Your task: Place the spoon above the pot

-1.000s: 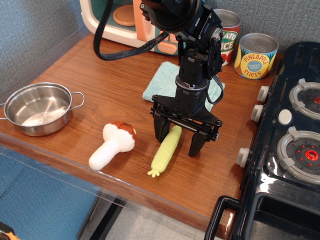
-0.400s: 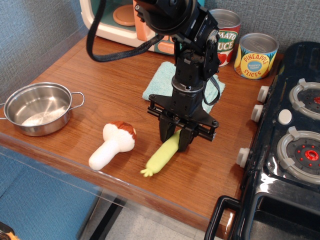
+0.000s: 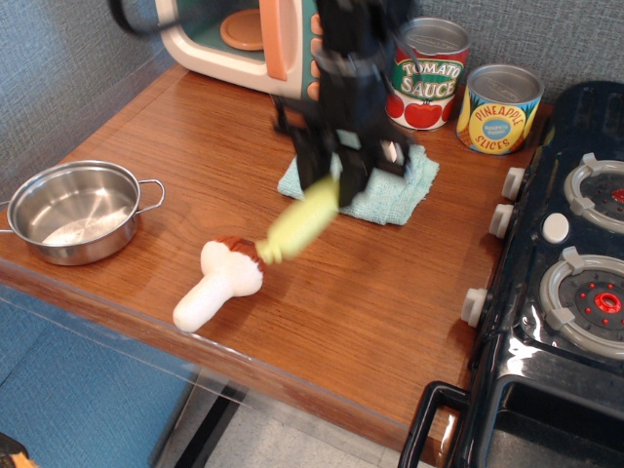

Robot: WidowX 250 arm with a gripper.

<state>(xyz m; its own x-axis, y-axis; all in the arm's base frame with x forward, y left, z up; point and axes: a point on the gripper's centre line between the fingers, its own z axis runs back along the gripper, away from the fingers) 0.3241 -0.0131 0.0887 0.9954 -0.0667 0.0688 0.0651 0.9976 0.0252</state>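
My gripper (image 3: 336,175) is shut on the toy vegetable (image 3: 300,223) and holds it lifted above the wooden counter. Only the toy vegetable's pale yellow-green body shows, slanting down and left with its nubbed end just over the mushroom toy; the other end is hidden between the fingers. The frame is motion-blurred around the arm. The shallow steel pot (image 3: 70,210) with wire loop handles sits at the counter's left front edge, empty, well left of the gripper.
A white mushroom toy (image 3: 219,283) with a brown cap lies near the front edge. A teal cloth (image 3: 390,190) lies behind the gripper. Two tin cans (image 3: 429,73) (image 3: 499,107) and a toy microwave (image 3: 244,39) stand at the back. A black stove (image 3: 575,263) fills the right.
The gripper closed on the toy vegetable that lay on the counter, then lifted it and carried it up and to the left, toward the back.
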